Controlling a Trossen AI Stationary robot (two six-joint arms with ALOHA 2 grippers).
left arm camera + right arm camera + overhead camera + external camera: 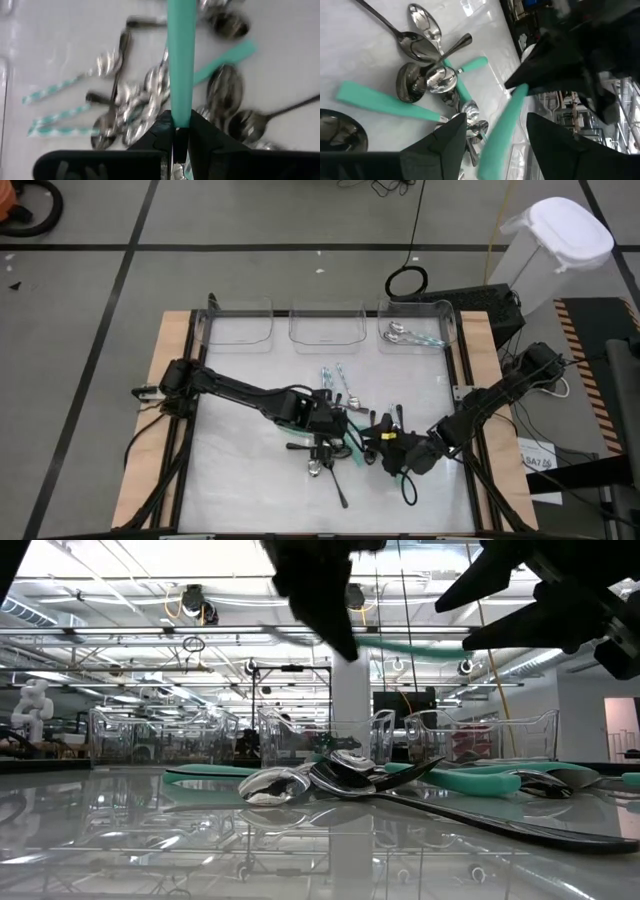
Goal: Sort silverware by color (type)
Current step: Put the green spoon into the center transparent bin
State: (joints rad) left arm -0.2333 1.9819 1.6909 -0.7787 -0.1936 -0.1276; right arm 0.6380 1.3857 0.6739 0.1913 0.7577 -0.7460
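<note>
Gripping a teal-handled utensil (pixel 180 60), the left gripper (pixel 176 134) has its fingers pinched nearly shut on one end of the handle; the handle runs straight out ahead of the fingers. It hangs above the pile of silverware (pixel 335 450), clear of the table (pixel 250 490). In the low view the same teal handle (pixel 420 648) lies roughly level in the air, above the pile.

Right gripper (pixel 492 135) sits just right of the pile, jaws half open, nothing pinched. In its wrist view the lifted teal handle shows in the gap between its two fingers; cannot tell if it touches either one.

Bins: three clear bins stand in a row along the table's far edge, beyond the pile. The right bin (pixel 445 315) holds a few silver utensils with pale striped handles (pixel 408 335). The left bin (pixel 240 305) and the middle bin (pixel 326 308) show no contents.

Pile: dark spoons, shiny spoons and teal handles lie crossed over each other. One black spoon (pixel 338 485) sticks out of the pile toward the near edge. Another teal handle (pixel 380 102) lies flat at the pile's edge. Between the pile and the bins, a few striped-handled pieces (pixel 335 377) lie apart, long axes pointing roughly at the bins.

Both arms crowd over the pile, covering most of it from above.
</note>
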